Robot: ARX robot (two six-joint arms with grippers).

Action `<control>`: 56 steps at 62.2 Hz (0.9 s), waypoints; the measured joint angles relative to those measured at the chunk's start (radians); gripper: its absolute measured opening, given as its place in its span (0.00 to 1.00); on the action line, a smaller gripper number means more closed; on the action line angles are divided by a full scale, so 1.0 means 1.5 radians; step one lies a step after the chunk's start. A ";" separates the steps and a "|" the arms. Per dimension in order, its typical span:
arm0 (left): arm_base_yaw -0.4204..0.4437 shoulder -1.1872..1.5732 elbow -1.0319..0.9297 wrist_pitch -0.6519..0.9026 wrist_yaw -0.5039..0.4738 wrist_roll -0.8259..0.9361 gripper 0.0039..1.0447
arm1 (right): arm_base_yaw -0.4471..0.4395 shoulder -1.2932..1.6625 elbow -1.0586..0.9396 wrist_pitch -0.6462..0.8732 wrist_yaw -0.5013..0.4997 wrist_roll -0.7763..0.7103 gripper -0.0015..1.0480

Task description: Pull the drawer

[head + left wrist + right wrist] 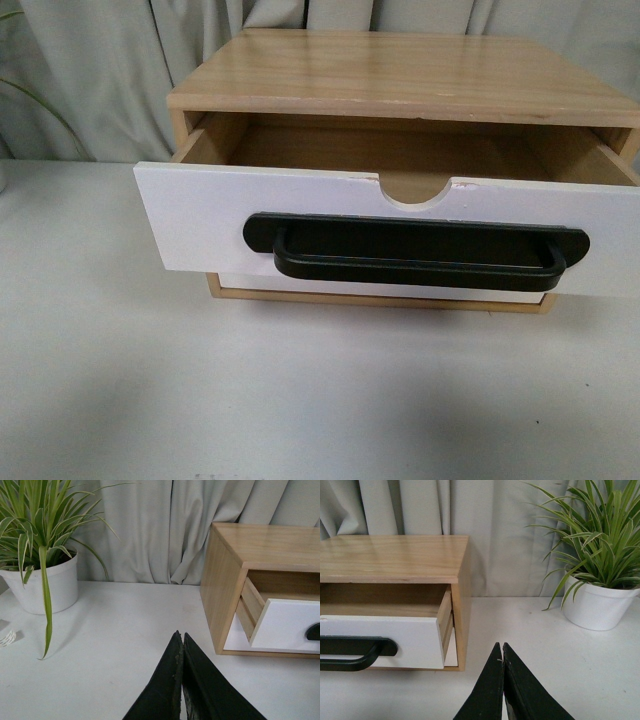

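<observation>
Standing pulled well out of its light wood cabinet (400, 70), the white-fronted drawer with a long black bar handle (200, 220) looks already opened — judging by this, little remains but retreat. It appears empty inside. Left gripper (181, 640) and right gripper (502, 652) are both closed on nothing, well apart from the drawer.

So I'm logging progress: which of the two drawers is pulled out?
The upper drawer, the one with the black bar handle. Its white front stands well forward of the wooden cabinet. The plain lower drawer sits flush, shut.
</observation>
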 joint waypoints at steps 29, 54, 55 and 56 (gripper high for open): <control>0.000 -0.044 -0.044 0.007 0.000 -0.002 0.04 | 0.000 -0.046 -0.051 0.008 0.002 0.001 0.01; 0.000 -0.044 -0.044 0.007 0.000 -0.004 0.25 | 0.000 -0.047 -0.051 0.008 0.002 0.001 0.21; 0.000 -0.044 -0.044 0.007 0.000 -0.004 0.28 | 0.000 -0.047 -0.051 0.008 0.002 0.001 0.22; 0.000 -0.044 -0.044 0.007 0.000 -0.004 0.30 | 0.000 -0.047 -0.051 0.008 0.002 0.001 0.26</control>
